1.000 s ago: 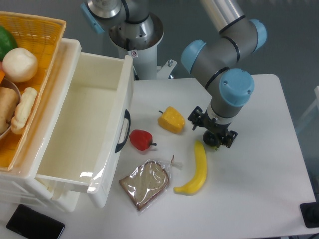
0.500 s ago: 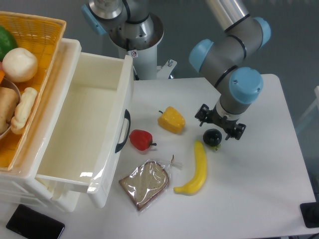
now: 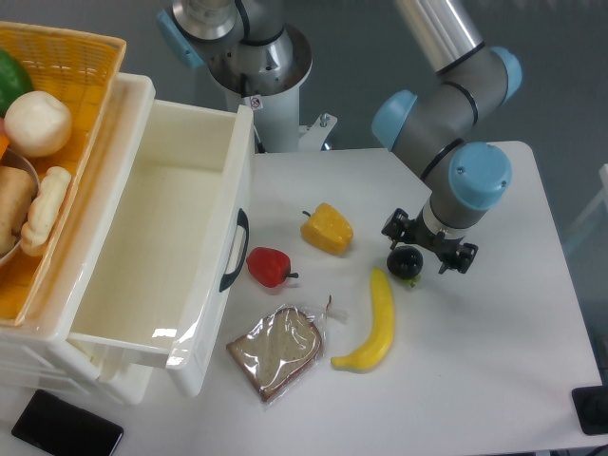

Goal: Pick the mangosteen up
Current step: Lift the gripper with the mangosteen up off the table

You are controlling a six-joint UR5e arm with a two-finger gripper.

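The mangosteen (image 3: 406,262) is a small glossy black ball with a bit of green at its base. It sits on the white table (image 3: 494,342), just above the tip of the banana. My gripper (image 3: 428,245) hangs from the arm's blue-capped wrist, just above and to the right of the mangosteen. Its two dark fingers (image 3: 393,228) stand apart and hold nothing. The mangosteen lies near the left finger, not between the jaws.
A banana (image 3: 375,323), a yellow pepper (image 3: 327,228), a red pepper (image 3: 269,266) and bagged bread (image 3: 275,351) lie left of the mangosteen. An open white drawer (image 3: 161,237) and a food basket (image 3: 57,142) stand at the left. A phone (image 3: 66,435) lies at the front left.
My gripper has moved to the right, off the mangosteen, which now shows in full. The mangosteen has stayed in place on the table.
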